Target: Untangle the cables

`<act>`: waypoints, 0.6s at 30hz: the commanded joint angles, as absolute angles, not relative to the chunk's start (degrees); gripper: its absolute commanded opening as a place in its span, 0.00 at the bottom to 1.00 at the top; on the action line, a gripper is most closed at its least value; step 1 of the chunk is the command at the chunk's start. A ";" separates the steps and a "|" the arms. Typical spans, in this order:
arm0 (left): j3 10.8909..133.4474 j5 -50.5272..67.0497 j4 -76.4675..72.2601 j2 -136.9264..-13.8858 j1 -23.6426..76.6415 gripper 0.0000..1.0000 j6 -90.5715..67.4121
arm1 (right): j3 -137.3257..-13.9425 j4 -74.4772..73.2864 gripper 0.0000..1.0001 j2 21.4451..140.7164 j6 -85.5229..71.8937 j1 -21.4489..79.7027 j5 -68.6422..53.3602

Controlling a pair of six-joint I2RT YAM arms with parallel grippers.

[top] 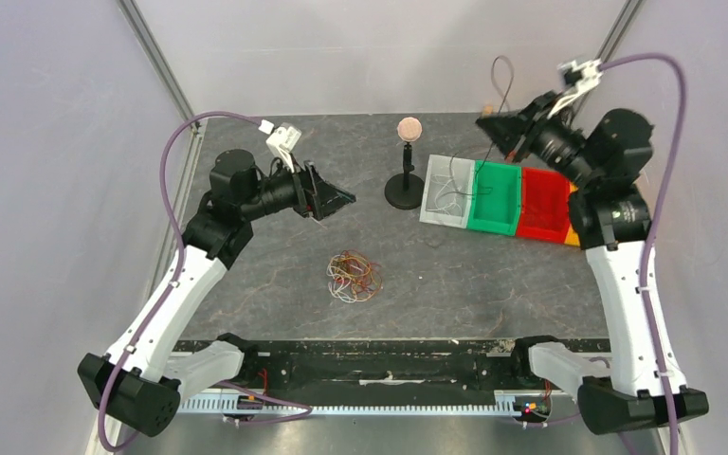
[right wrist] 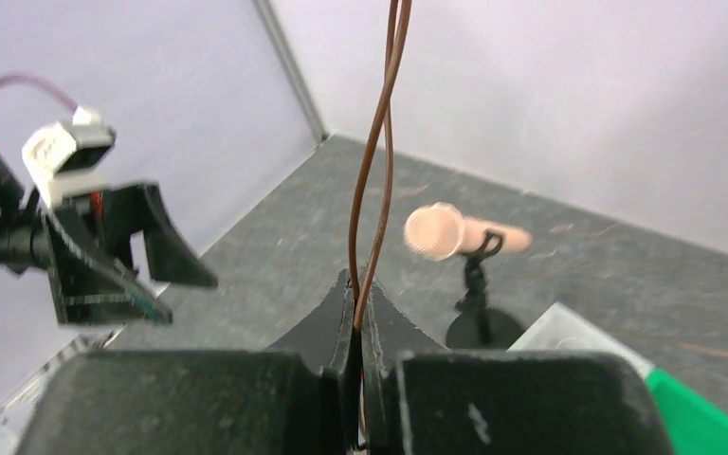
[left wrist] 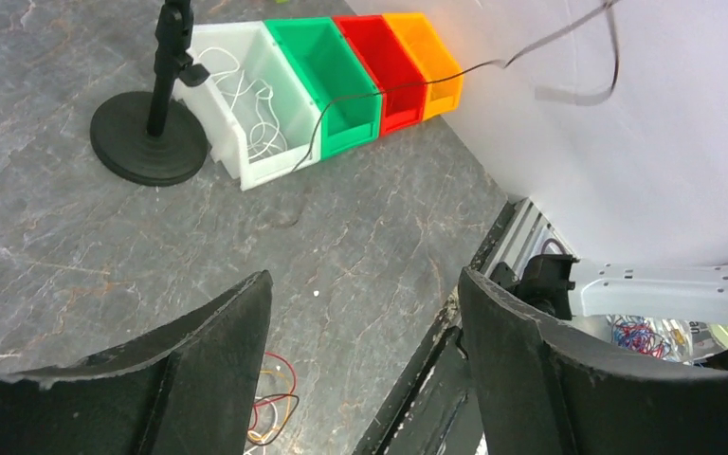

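Note:
The cables [top: 355, 277] lie as a small tangle of red, orange, white and dark strands on the grey table, front of centre. My left gripper [top: 336, 201] is open and empty, held above the table behind and to the left of the tangle. The left wrist view shows its fingers wide apart [left wrist: 365, 360] and a few strands of the tangle [left wrist: 270, 398] beside the left finger. My right gripper [top: 493, 128] is raised at the back right and is shut on a brown cable [right wrist: 379, 171]. This cable loops upward [top: 502, 81] and hangs down over the white and green bins [left wrist: 417, 81].
A row of bins stands at the back right: white [top: 445, 190] with thin white wires in it, green [top: 495, 197], red [top: 542, 204] and orange [top: 573, 232]. A small microphone on a black round-based stand [top: 406, 180] stands left of the bins.

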State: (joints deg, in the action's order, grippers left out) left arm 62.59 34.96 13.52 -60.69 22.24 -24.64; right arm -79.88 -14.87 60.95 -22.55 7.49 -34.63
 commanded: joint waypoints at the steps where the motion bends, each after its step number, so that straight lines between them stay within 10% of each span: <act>1: 60.53 34.40 13.65 -59.64 22.06 0.79 -22.10 | -89.60 -15.88 0.00 65.47 -25.34 1.57 -38.31; 18: 57.22 34.37 12.68 -58.54 22.09 0.81 -21.79 | -105.78 2.39 0.00 80.79 -40.05 -12.82 -44.03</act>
State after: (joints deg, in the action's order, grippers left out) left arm 57.65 34.57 14.24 -60.05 22.24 -24.27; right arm -99.79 -6.42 79.40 -33.98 -11.81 -41.60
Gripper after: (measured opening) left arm 0.809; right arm 0.008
